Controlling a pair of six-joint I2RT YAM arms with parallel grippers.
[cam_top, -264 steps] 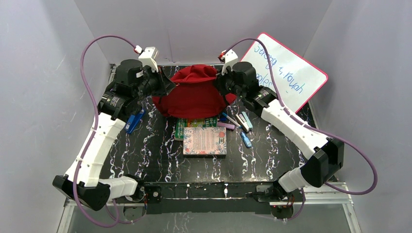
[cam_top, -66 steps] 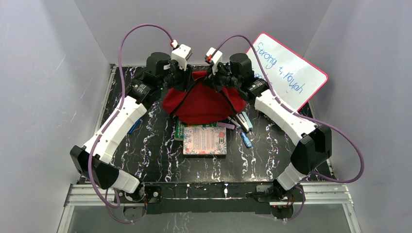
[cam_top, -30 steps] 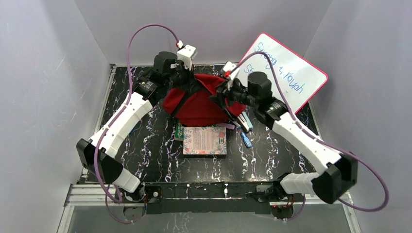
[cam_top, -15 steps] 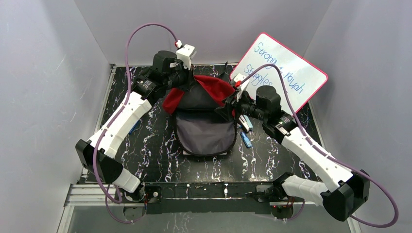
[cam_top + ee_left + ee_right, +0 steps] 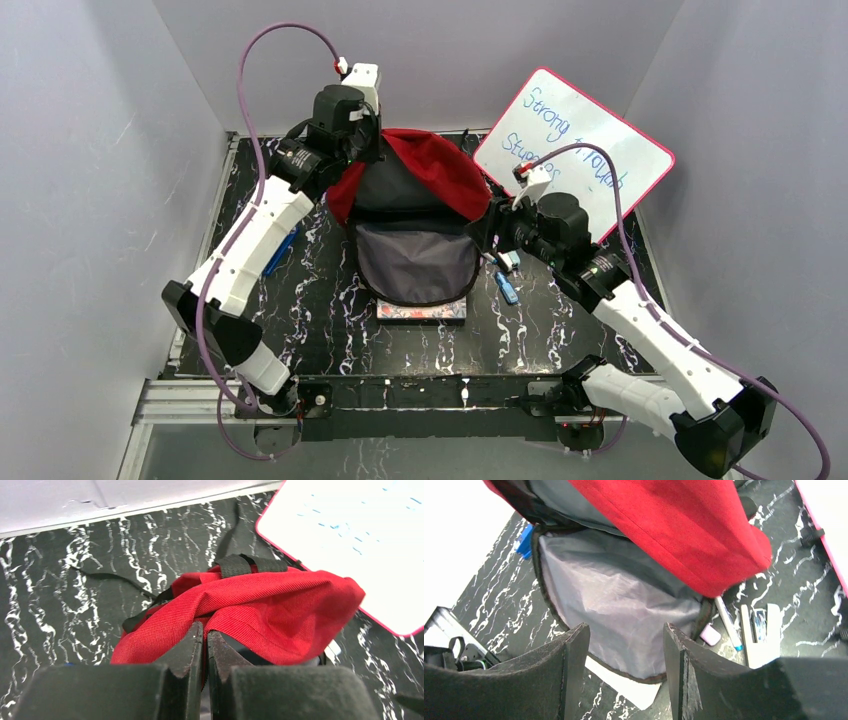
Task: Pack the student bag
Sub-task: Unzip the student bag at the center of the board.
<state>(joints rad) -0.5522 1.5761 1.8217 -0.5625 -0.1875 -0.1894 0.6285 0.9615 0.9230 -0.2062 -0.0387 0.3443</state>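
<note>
Student bag (image 5: 440, 175) sits back-centre on counter (image 5: 300, 300), long axis far-to-near, grey flap folded open toward the arms and covering most of a book (image 5: 420, 311). Left fingers (image 5: 205, 636) pinched tight on red top fabric, holding mouth up. Right fingers (image 5: 624, 632) parted, empty, just right of mouth. Pens (image 5: 505, 265) lie beside them, so right arm is nearer.

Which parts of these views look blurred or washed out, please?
Left wrist: the pink-rimmed whiteboard is washed out, its writing faint. Right wrist: the upper-left corner is blown white. Top external: even light, the soft red fabric backpack sharp.
</note>
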